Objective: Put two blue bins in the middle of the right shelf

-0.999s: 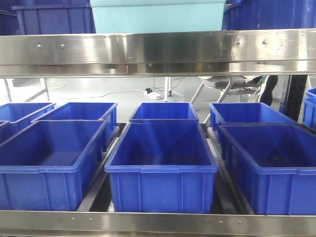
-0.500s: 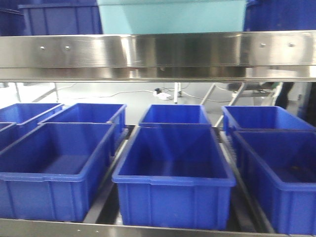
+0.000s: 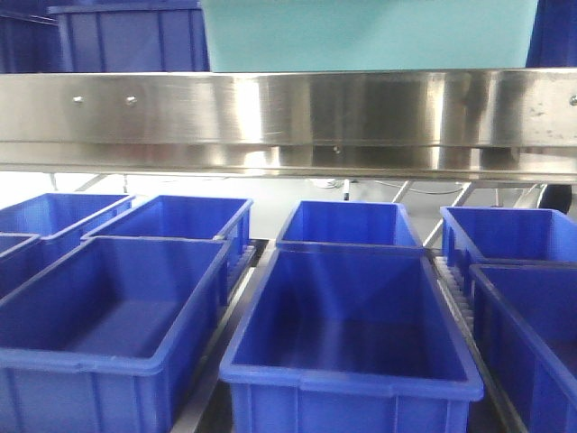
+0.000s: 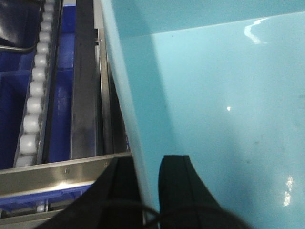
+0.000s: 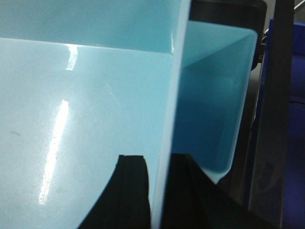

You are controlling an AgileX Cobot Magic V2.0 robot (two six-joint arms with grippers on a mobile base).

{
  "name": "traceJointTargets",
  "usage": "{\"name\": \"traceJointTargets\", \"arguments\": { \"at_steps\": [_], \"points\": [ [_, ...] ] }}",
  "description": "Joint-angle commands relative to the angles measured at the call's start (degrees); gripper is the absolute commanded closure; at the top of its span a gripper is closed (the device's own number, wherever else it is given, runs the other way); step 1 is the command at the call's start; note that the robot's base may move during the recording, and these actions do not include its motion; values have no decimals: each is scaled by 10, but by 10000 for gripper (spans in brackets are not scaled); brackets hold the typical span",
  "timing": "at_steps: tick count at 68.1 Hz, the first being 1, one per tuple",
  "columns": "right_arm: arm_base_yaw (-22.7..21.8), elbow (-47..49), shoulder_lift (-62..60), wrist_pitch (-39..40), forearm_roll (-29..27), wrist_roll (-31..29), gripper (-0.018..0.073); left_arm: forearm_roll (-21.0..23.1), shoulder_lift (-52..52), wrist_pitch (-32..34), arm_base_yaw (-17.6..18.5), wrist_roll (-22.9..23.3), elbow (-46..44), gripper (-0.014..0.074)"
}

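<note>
Blue bin (image 3: 365, 34) above steel shelf rail (image 3: 288, 113)

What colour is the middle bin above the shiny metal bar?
Pale cyan. The light-blue bin shows best in the front-facing view, beside a dark blue bin.

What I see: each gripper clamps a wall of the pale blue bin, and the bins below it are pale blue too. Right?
No: the front view shows the bins below are dark blue. The left gripper and right gripper do each clamp a wall of the pale blue bin.
</note>
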State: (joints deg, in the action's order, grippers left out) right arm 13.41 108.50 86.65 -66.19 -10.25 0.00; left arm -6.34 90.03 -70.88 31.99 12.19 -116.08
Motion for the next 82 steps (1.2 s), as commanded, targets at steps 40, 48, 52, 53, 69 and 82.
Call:
{"name": "traceJointTargets", "arguments": {
  "at_steps": [40,48,52,53,69,82],
  "points": [
    [-2,7,-5,23,10,-10,721,6,-11,18,4,-10,-7,707],
    [-2,7,-5,23,10,-10,721,6,-11,18,4,-10,-7,707],
    [-2,7,-5,23,10,-10,721,6,-11,18,4,-10,-7,707],
    [-2,7,-5,23,10,-10,721,6,-11,18,4,-10,-7,707],
    [-2,7,-5,23,10,-10,721,6,-11,18,4,-10,-7,707],
    [-2,7,-5,23,10,-10,721,6,-11,18,4,-10,-7,707]
  ]
}}
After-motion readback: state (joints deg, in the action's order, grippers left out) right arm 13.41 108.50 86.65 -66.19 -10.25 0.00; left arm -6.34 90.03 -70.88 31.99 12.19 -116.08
